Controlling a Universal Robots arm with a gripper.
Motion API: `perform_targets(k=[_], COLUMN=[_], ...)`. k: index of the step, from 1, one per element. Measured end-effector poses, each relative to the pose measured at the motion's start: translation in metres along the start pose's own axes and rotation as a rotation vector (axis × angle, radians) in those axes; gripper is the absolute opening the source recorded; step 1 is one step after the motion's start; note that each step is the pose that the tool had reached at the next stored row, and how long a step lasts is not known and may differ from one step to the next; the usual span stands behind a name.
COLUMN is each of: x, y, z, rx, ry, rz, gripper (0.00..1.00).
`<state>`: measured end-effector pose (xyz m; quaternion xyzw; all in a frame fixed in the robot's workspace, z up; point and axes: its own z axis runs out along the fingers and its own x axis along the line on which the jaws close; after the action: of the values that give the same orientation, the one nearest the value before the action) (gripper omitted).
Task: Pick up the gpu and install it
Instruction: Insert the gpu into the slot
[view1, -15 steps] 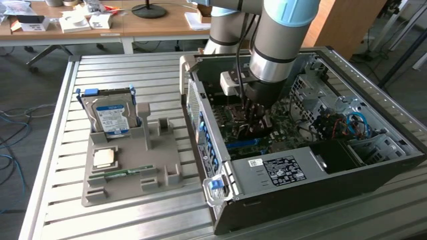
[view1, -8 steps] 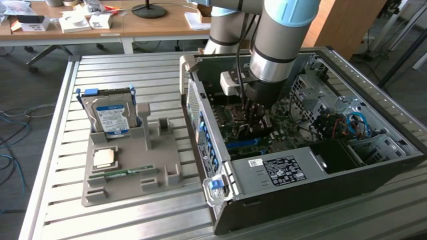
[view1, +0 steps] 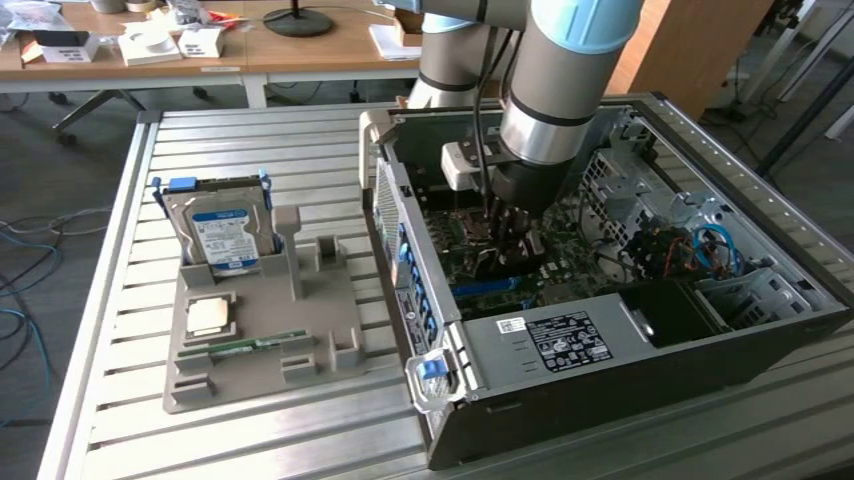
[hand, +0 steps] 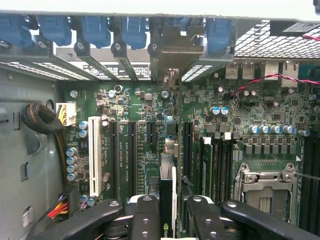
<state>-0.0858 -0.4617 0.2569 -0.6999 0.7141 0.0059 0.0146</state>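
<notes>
Black and thin, the gpu (hand: 169, 167) stands edge-on, grasped by the clenched pincer (hand: 171, 212), low over the green motherboard (hand: 142, 150) inside the open case (view1: 641, 385) by the worktop's (view1: 254, 140) edge on the exterior view's right; my worry: an edge off its slot, then pressure bending contacts or skidding it sideways.

Apart from the start of the nvidia name on the gpu's edge, no text, brand or number is legible. Printed matter present:
- A blue-and-white label (view1: 222, 235) on the hard drive (view1: 211, 192).
- A black label (view1: 571, 341) and a small white sticker (view1: 511, 325) on the power supply (view1: 497, 362) (print on both too fine to read).
- White silkscreen lines (hand: 142, 157) between the slots of the motherboard (hand: 150, 116), characters unresolved.
- A small green mark (hand: 166, 232) on the edge of the gpu (hand: 167, 200), form indistinct.
</notes>
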Motion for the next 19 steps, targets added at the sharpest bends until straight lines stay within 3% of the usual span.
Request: perform_targets(k=[19], x=[0.0001], y=[0.0000], z=[0.0032], rx=[-0.0001], ry=[0.0002], rz=[0.000], gripper=[0.26])
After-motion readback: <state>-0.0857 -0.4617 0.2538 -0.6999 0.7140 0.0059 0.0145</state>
